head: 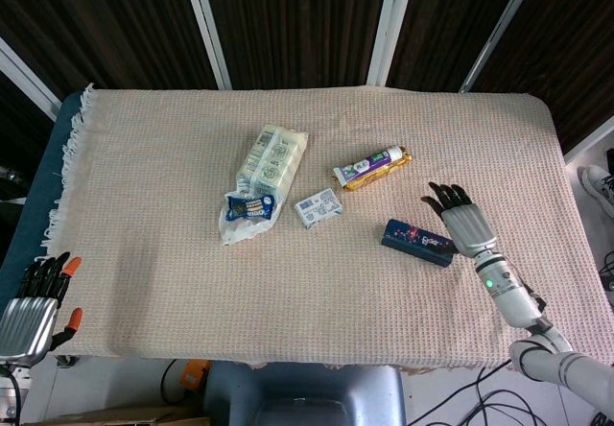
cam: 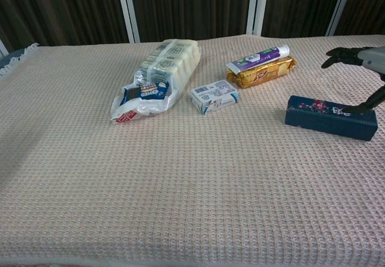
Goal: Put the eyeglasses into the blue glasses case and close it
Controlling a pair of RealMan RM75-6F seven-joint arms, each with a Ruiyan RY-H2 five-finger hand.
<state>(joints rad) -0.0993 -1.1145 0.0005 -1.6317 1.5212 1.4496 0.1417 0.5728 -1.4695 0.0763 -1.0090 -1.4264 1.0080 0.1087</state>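
Observation:
The blue glasses case (head: 416, 242) (cam: 330, 117) lies closed on the woven cloth at the right, with a floral print on its lid. No eyeglasses show in either view. My right hand (head: 463, 219) (cam: 361, 62) hovers just right of the case with fingers spread and nothing in it; in the chest view its thumb reaches down near the case's right end. My left hand (head: 34, 301) hangs off the table's front left corner, fingers apart, holding nothing.
A white biscuit bag (head: 262, 182) (cam: 159, 76) with an open end lies mid-table. A small white box (head: 318, 207) (cam: 214, 96) sits beside it. A purple tube and a gold wrapped bar (head: 372, 168) (cam: 262, 66) lie behind the case.

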